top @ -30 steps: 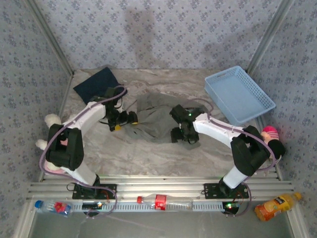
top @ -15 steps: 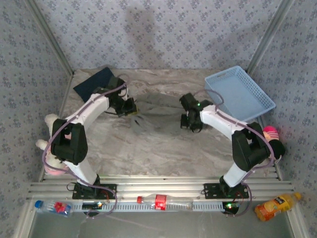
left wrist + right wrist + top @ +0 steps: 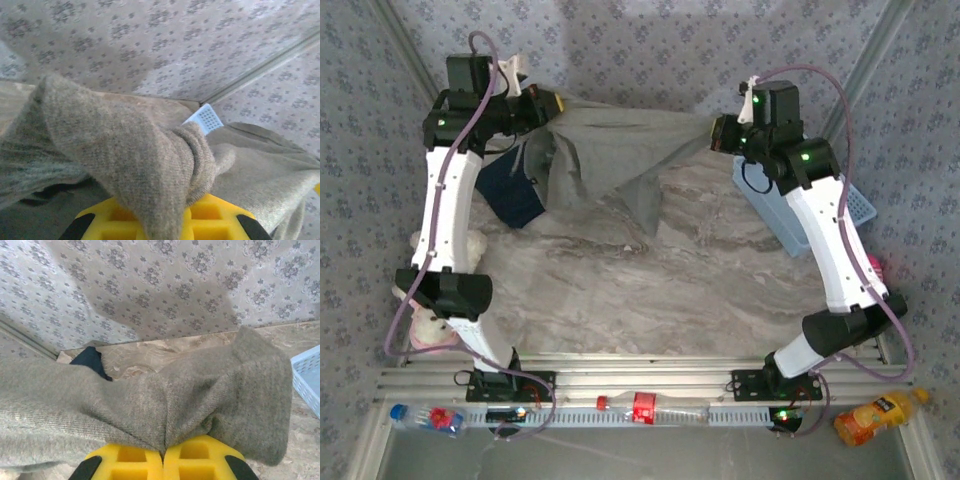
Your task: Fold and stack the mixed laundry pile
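The table (image 3: 650, 300) was bare marble from its middle to the near edge, open room with nothing lying on it.

Above the far half hung the grey garment (image 3: 620, 150), stretched out between the two arms. Its long axis ran left to right, roughly parallel to the far edge, and its top edge was drawn taut, sloping slightly down toward the right. The cloth draped below that line, bunched in folds on the left and narrowing to a tail that pointed down toward the table's middle. Whether that tail touched the marble could not be told.

The basket (image 3: 772, 215) sat at the far right corner, partly behind the right arm and just beside the garment's right end. The navy shirt (image 3: 510, 195) lay by the far left corner, partly behind the hanging cloth and close to the left arm. A plush (image 3: 418, 325) rested at the left edge, by the left arm's lower links.

The left gripper (image 3: 552, 105) was raised high over the far left corner, clamped on the garment's left top corner; in its wrist view the knit bulged over the yellow fingers (image 3: 220, 220). The right gripper (image 3: 717, 133) was raised over the far right, its yellow pads (image 3: 195, 455) pressed together with the garment's right top corner pinched between them.
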Motion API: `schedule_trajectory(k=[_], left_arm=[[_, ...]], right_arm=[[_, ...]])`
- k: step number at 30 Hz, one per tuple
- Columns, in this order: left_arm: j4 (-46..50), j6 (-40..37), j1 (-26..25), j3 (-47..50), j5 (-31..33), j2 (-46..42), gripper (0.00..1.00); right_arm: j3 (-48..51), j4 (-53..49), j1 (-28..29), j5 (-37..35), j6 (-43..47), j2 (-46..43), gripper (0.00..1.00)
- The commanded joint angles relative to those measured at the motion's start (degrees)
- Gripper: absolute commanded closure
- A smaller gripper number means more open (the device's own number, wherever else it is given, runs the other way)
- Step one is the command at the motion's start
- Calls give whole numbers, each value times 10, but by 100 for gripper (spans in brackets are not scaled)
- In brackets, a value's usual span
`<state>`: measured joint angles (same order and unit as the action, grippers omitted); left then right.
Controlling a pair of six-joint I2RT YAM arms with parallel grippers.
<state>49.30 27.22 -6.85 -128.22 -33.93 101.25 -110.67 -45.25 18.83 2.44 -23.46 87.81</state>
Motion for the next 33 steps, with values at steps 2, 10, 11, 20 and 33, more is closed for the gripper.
schedule_trajectory(k=[2,10,11,20,33], left_arm=[[26,-14,5,15,-33,-1,97],[-34,38,4,30,-85,9,96],[-43,44,3,24,-89,11,96],[-117,129,7,-222,-77,147,95],[115,64,10,-397,-131,246,94]], right_arm=[[43,-9,-19,11,-2,-32,100],[72,42,-32,41,-25,-47,100],[70,52,-34,43,-25,-46,100],[-51,204,-90,96,-38,34,100],[146,231,-63,101,-27,-116,100]])
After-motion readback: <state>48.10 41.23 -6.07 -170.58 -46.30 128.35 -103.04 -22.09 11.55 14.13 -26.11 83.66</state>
